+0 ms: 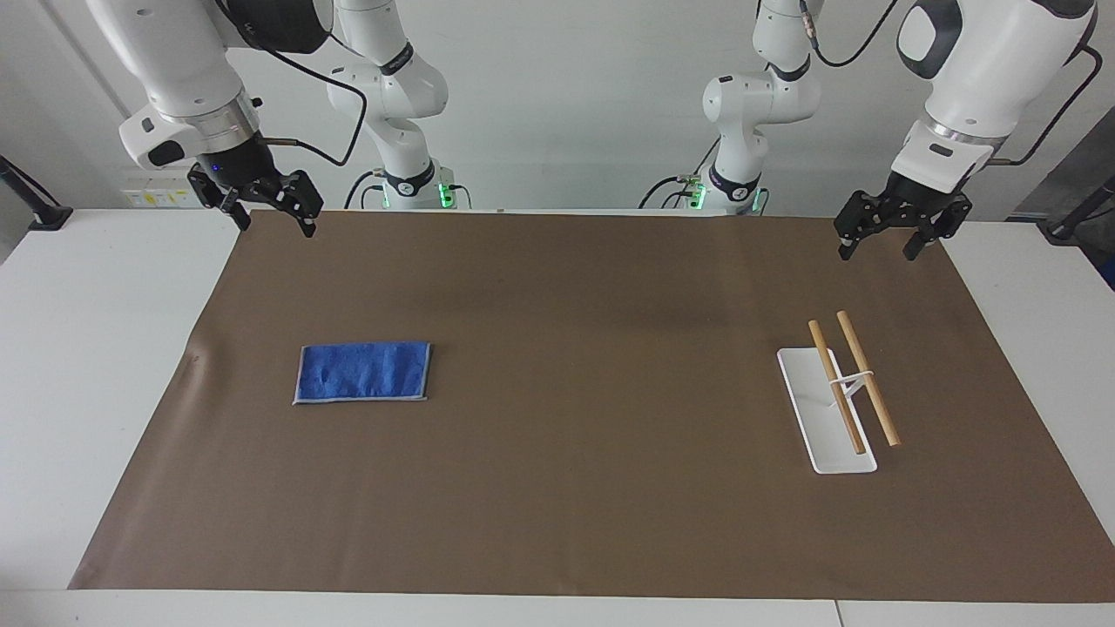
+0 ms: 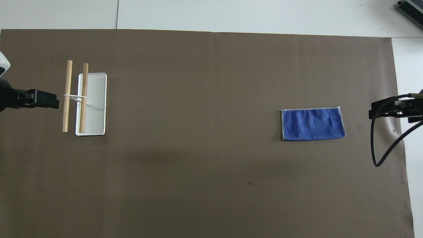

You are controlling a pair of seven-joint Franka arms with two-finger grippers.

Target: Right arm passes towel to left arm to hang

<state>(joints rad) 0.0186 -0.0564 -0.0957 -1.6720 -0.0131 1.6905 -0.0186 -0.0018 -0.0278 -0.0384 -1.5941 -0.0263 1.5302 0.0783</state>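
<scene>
The blue towel [image 1: 363, 372] lies flat on the brown mat toward the right arm's end of the table; it also shows in the overhead view [image 2: 312, 124]. My right gripper [image 1: 277, 225] hangs open and empty over the mat's edge nearest the robots; its tip shows in the overhead view [image 2: 376, 111] beside the towel. My left gripper [image 1: 877, 252] hangs open and empty over the mat's other near corner; in the overhead view [image 2: 49, 99] it shows beside the rods. Both arms wait.
A white rack base [image 1: 806, 392] carries two raised wooden rods [image 1: 864, 376] toward the left arm's end; base [image 2: 96, 99] and rods [image 2: 67, 96] also show from overhead. The brown mat [image 1: 566, 418] covers most of the white table [image 1: 78, 348].
</scene>
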